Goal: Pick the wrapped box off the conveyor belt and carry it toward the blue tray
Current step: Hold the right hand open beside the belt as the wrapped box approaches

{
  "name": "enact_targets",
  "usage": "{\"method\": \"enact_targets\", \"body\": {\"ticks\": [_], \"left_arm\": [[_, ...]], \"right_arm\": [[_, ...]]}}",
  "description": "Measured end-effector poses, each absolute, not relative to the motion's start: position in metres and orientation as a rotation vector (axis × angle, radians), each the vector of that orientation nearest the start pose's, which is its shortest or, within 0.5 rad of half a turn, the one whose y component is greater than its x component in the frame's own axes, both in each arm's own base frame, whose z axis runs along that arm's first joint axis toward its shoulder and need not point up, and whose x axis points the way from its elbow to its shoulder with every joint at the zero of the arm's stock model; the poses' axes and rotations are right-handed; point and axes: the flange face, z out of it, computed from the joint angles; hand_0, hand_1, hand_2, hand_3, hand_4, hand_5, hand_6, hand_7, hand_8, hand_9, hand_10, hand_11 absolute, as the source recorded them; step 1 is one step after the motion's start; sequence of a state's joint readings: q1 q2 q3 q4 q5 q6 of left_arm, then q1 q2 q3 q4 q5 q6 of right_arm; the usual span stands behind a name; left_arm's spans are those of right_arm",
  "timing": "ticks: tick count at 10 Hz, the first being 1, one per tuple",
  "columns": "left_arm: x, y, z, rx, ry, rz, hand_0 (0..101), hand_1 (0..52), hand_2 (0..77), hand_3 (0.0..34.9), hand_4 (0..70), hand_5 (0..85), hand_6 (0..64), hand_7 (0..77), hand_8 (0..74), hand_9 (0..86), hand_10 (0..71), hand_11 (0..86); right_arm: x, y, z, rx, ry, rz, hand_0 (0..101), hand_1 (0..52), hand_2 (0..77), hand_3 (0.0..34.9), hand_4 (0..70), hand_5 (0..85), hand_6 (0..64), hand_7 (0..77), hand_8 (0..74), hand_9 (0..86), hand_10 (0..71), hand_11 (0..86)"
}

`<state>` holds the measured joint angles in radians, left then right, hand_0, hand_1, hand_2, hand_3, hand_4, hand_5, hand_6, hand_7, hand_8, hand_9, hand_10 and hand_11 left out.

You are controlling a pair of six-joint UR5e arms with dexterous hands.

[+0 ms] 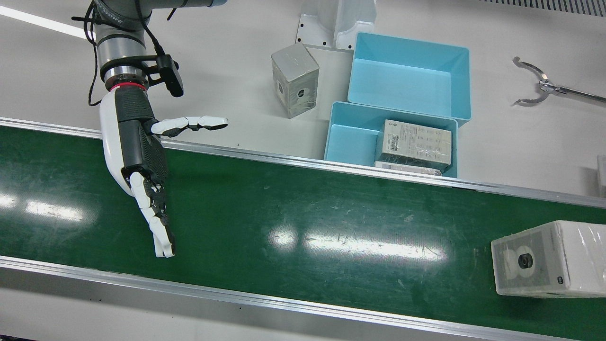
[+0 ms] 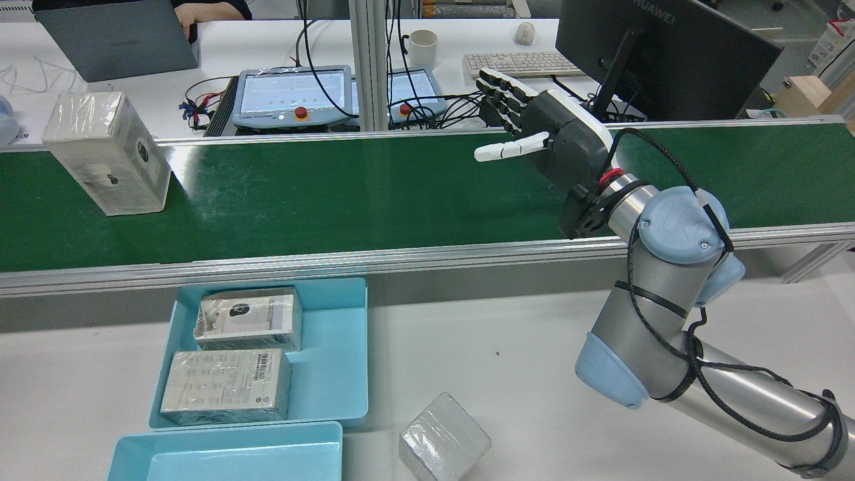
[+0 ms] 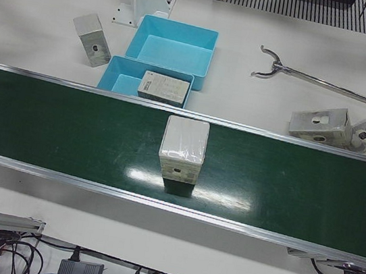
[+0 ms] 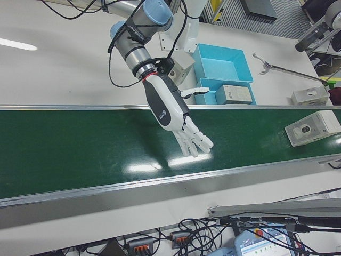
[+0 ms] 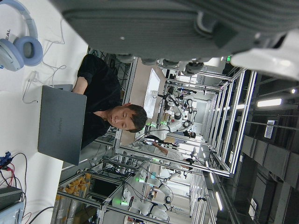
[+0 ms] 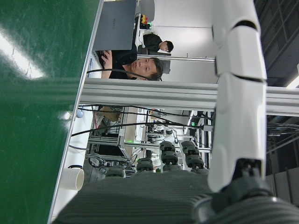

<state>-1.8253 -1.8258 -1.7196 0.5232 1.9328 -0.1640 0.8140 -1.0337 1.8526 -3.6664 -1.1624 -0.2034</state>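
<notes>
Waiting with fingers spread wide and nothing in its grip, the right hand (image 1: 142,156) hovers over the left part of the front view, above the green conveyor belt (image 1: 284,213), thumb sticking out sideways toward the blue tray (image 1: 350,142). The wrapped box (image 1: 549,259) sits way over at the lower right edge of that view, still on the belt and well apart from the hand, with a long stretch of bare belt between them. Biggest risk I'd guess: if the belt is moving, a mistimed close clips the box and tips it, since the left-front view shows it standing tall on end, and that shiny wrap looks slippery enough to slide out of a loose grasp. The tray also already has two boxes in it, so space there is tight. Left hand: its own camera shows a good part of it, and it's set wide open.
</notes>
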Motion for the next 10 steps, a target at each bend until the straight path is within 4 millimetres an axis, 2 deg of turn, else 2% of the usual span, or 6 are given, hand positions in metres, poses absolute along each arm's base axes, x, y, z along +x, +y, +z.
{"method": "enact_targets", "body": {"ticks": [3,4,5,10], "left_arm": [[-0.2330,-0.5061,0.5298,-0.338,2.117,-2.394,0,0.0,1.1,0.0,0.0,1.1,0.0,0.5,0.0,0.0,0.0,0.0],[-0.2330,-0.5061,0.5297,-0.338,2.117,-2.394,0,0.0,0.5,0.0,0.0,1.1,0.0,0.5,0.0,0.0,0.0,0.0],[-0.2330,-0.5061,0.5297,-0.338,2.117,-2.394,0,0.0,0.5,0.0,0.0,1.1,0.0,0.5,0.0,0.0,0.0,0.0],[-0.2330,-0.5061,0.5297,-0.338,2.117,-2.394,0,0.0,0.5,0.0,0.0,1.1,0.0,0.5,0.0,0.0,0.0,0.0]], "right_arm": [[-0.2843,-0.5568,0.3127,0.328,2.681,-2.057,48,16.9,13.1,7.5,2.7,10.9,0.0,6.0,2.7,1.6,0.0,1.1],[-0.2842,-0.5569,0.3126,0.328,2.680,-2.058,49,16.9,13.1,9.4,4.4,12.0,0.0,7.1,2.7,1.6,0.0,1.1],[-0.2840,-0.5571,0.3124,0.328,2.680,-2.058,49,18.5,13.1,9.4,4.4,12.5,0.0,8.2,2.7,1.6,0.0,1.1],[-0.2840,-0.5571,0.3122,0.328,2.680,-2.058,49,18.5,13.6,9.4,3.3,11.5,0.0,7.1,2.7,1.6,0.0,1.1]]}}
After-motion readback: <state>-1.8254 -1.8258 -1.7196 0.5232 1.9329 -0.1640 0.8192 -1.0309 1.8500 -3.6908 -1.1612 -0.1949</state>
